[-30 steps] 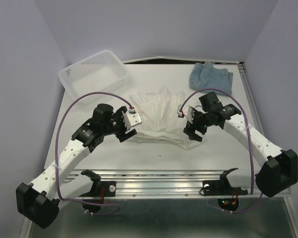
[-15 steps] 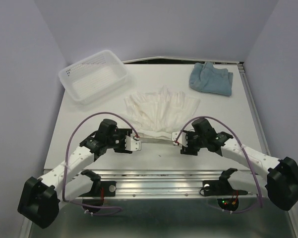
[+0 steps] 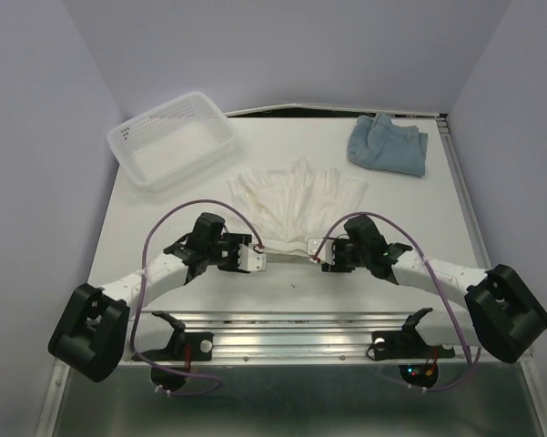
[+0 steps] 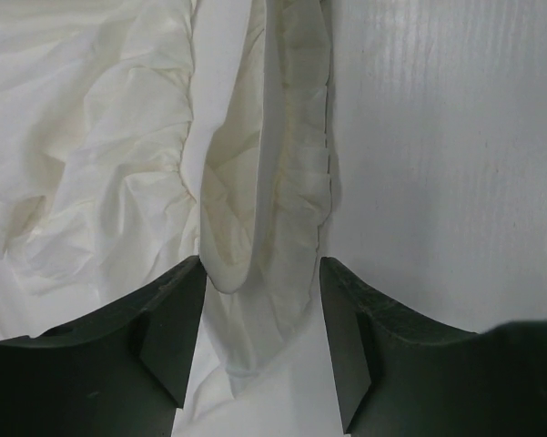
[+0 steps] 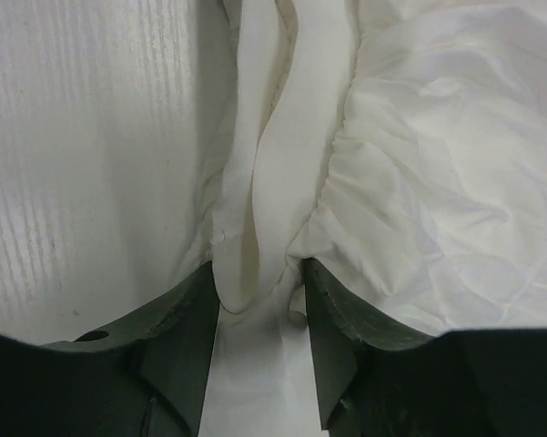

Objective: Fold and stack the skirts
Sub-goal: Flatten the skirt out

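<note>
The white ruffled skirt (image 3: pixel 296 205) lies spread flat in the middle of the table, its near edge bunched into a ridge. My left gripper (image 3: pixel 259 259) is low at the left of that near edge. In the left wrist view the left gripper (image 4: pixel 262 273) is open, with a fold of the white skirt (image 4: pixel 91 137) between its fingers. My right gripper (image 3: pixel 311 253) is at the right of the same edge. In the right wrist view the right gripper (image 5: pixel 259 273) is open more narrowly, with a fold of the skirt (image 5: pixel 437 164) touching both fingers. The blue-grey skirt (image 3: pixel 389 144) lies crumpled at the back right.
A white mesh basket (image 3: pixel 120 138) stands at the back left. A metal rail (image 3: pixel 291 323) runs along the near table edge, between the arm bases. Purple cables loop over both arms.
Both grippers have come down from above the white skirt to its near edge and moved closer together. The skirt's near edge is now bunched between their fingers.
</note>
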`<control>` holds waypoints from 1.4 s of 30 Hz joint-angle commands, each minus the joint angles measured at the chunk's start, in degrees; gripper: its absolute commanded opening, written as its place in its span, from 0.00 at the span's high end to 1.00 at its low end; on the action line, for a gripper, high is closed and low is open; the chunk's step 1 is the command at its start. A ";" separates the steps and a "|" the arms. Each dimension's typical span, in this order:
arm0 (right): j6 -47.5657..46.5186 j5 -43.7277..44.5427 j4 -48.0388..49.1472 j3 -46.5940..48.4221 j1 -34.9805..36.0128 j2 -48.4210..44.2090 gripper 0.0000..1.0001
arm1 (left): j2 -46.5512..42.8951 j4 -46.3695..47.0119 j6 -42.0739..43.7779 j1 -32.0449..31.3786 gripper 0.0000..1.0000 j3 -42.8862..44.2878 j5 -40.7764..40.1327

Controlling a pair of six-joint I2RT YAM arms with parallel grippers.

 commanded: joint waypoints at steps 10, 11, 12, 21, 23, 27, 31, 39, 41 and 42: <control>1.77 6.15 4.60 3.68 0.36 -2.13 0.99 | 0.82 1.77 -4.54 0.40 1.00 7.07 -1.40; 1.77 6.60 4.52 4.81 0.36 -2.74 0.99 | 0.47 1.16 -6.37 0.93 1.00 8.03 -1.49; 1.69 6.86 4.51 5.70 -0.60 -3.79 0.99 | 0.38 1.15 -7.61 2.50 1.00 9.26 -1.58; 2.65 2.13 -0.85 32.37 -17.12 7.69 0.99 | 10.21 4.22 -18.68 11.22 1.00 30.26 -2.10; 2.91 1.42 -0.85 38.54 -19.41 14.45 0.99 | 16.53 6.84 -20.70 11.74 1.00 37.81 -4.12; 3.18 1.33 -0.76 57.25 -22.58 28.25 0.99 | 29.10 8.27 -25.72 12.53 1.00 55.29 -7.82; 3.27 3.43 -1.19 81.04 -23.99 41.42 0.99 | 40.26 9.06 -26.95 13.33 1.00 74.87 -10.63; 3.53 2.66 -2.34 92.30 -24.52 42.80 0.99 | 42.58 11.08 -27.31 13.77 1.00 84.69 -11.43; 3.53 1.68 -0.34 86.51 -24.52 39.37 0.99 | 39.43 12.48 -26.69 13.77 1.00 79.97 -10.73; 2.66 0.98 2.64 82.73 -24.52 37.18 0.99 | 38.28 13.53 -25.56 13.77 1.00 77.76 -9.42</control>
